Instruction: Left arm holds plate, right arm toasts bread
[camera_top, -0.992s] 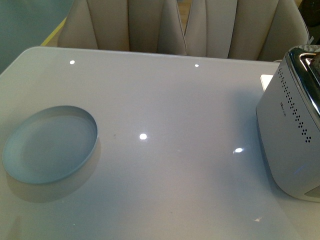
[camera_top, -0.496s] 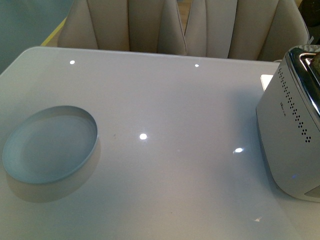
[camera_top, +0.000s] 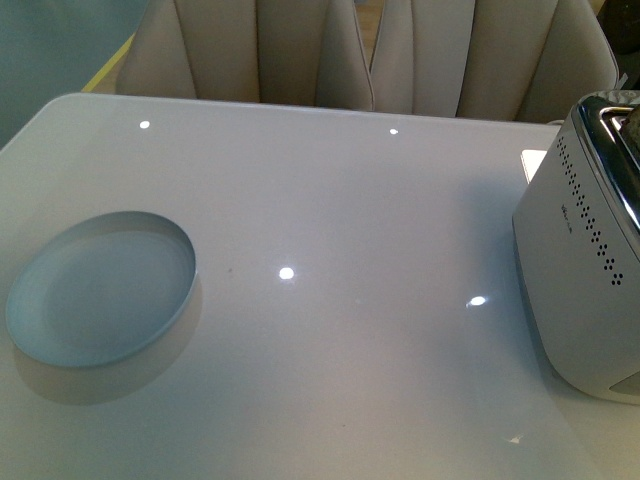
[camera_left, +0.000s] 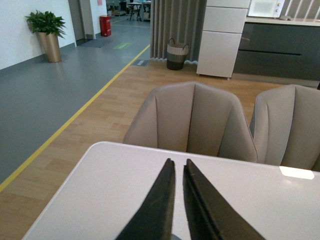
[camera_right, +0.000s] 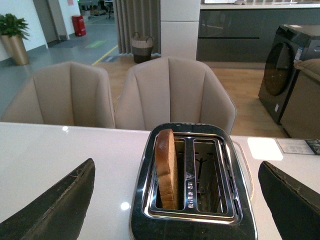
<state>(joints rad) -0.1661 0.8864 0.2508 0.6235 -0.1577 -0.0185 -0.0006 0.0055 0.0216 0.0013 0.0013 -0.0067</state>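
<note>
I see the bread (camera_right: 166, 167) standing upright on its edge in one slot of the toaster (camera_right: 192, 220), its rounded crusty end poking up above the chrome top; the slot beside it holds only its wire guide. It is a light brown slice with a darker tan crust and a speckled crumb. In my front view the toaster (camera_top: 585, 270) sits at the right edge of the table, a silver box with rows of small vent holes along its side, and only a bit of the bread is visible from there.

The plate (camera_top: 100, 288) rests on the table's left side, well apart from the toaster, round and pale blue-grey with a shallow upright rim, nothing on it. Neither arm shows in the front view.

My right gripper (camera_right: 182, 200) hangs over the toaster with its two dark fingers (camera_right: 55, 207) spread wide to either side, holding nothing. My left gripper (camera_left: 178, 167) has its fingers (camera_left: 157, 205) drawn almost together, only a thin slit between the tips, and nothing is held in it.

The table (camera_top: 350, 220) is glossy white, with ceiling lights mirrored in it as bright dots. Beige padded chairs (camera_left: 192, 120) stand at its far side. Beyond are a wood floor, a grey walkway with a yellow line, a potted plant (camera_left: 46, 32), a woven basket (camera_left: 177, 52) and dark cabinets (camera_right: 237, 27).
</note>
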